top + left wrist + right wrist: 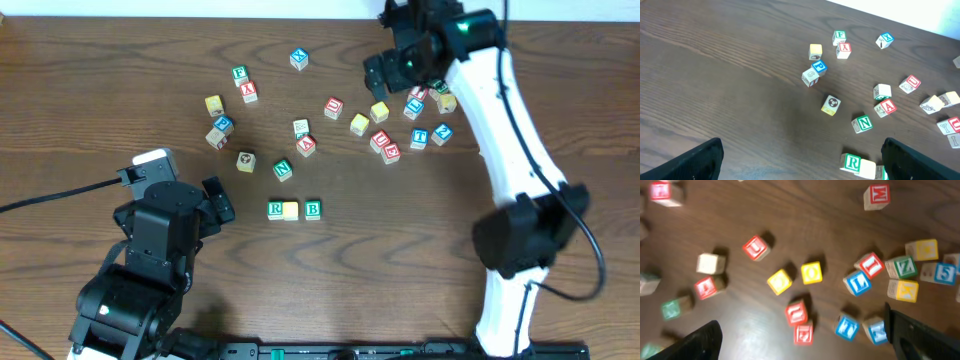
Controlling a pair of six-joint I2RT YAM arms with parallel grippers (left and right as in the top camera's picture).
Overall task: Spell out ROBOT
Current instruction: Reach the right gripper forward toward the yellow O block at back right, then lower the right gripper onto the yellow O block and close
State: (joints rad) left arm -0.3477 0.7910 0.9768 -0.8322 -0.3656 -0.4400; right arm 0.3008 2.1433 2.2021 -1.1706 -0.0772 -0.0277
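1. The right tool [383,72] is hovering with its fingers spread wide and nothing between them. It is near the far edge of the desk [90,60], right of the middle. I judge it is positioning itself over the scattered letters to pick the next one.
2. Just beneath it, the yellow O block [811,272] is lying face up beside a second yellow block [779,281], making two yellow ones there. The O is standing slightly apart from the rest, so it is offering a clean grip.
3. One blue T block [420,138] is sitting further toward the right edge, crowded by neighbours.
4. The left tool [217,200] is gaping wide and carrying nothing by the near left corner, probably so as not to block the row.
5. Toward the near edge, around the middle, three blocks are forming a row: R [275,210], a middle block [291,210] whose face I cannot read, and B [313,209]. By my reckoning two letters, O and T, are needed to finish.
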